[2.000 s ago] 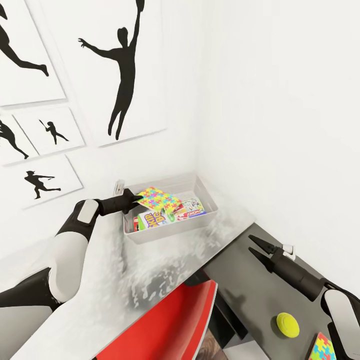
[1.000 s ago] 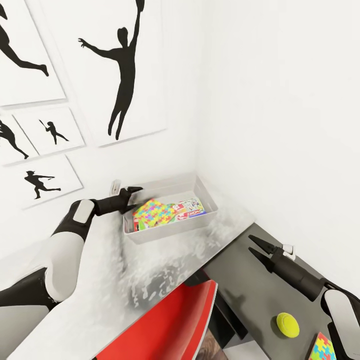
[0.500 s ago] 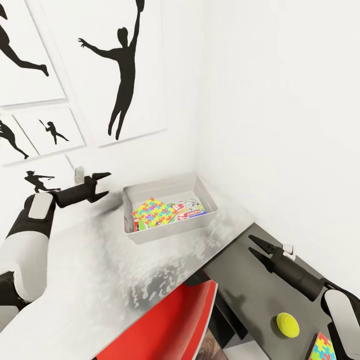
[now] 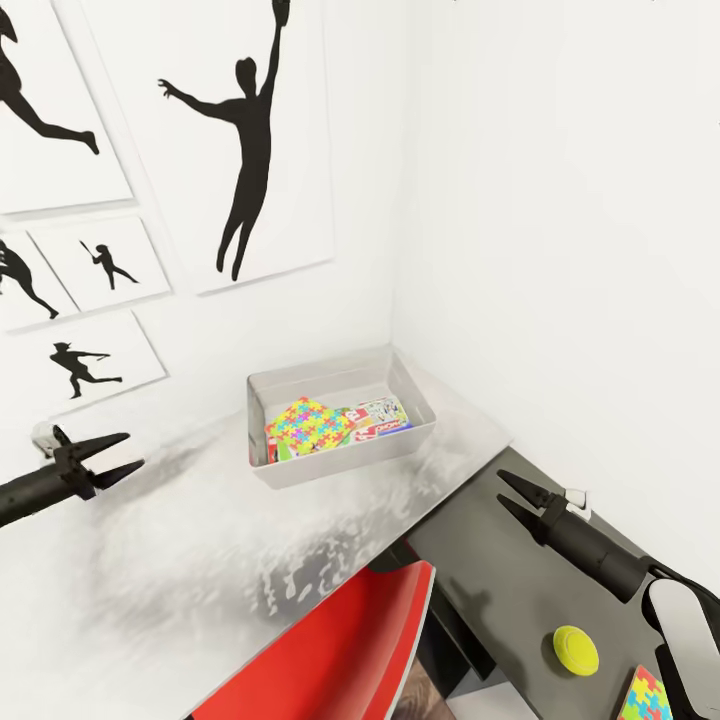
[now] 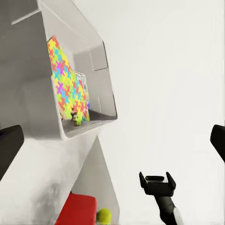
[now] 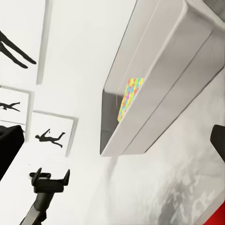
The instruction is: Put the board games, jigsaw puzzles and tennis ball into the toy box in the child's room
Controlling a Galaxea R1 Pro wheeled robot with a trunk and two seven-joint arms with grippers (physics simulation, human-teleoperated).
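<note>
My left pincer (image 4: 118, 455) hangs wide and empty over the pale desk (image 4: 200, 560), well apart from the toy box (image 4: 340, 465), and my right pincer (image 4: 515, 495) hovers just as wide and empty above the lower dark grey section (image 4: 500, 590). The toy box sits in the corner of the desk against the white walls, beneath the baseball-player silhouette pictures (image 4: 245, 140). Inside it one jigsaw puzzle (image 4: 303, 424) lies on top, tilted, partly covering the board games; I can make out a small blue-printed board game (image 4: 382, 415) beside it and a sliver of green and yellow print under the puzzle's near edge, though I cannot count the boxes for certain. So I judge most of the job done. What remains is on the dark section by my right arm: the tennis ball (image 4: 575, 649), yellow-green and resting alone, and just beside it the second jigsaw puzzle (image 4: 645, 697), cut off by the picture's edge. A red chair (image 4: 340, 650) stands tucked under the desk. My right pincer is nearest both leftovers, so I reckon those two come next.
</note>
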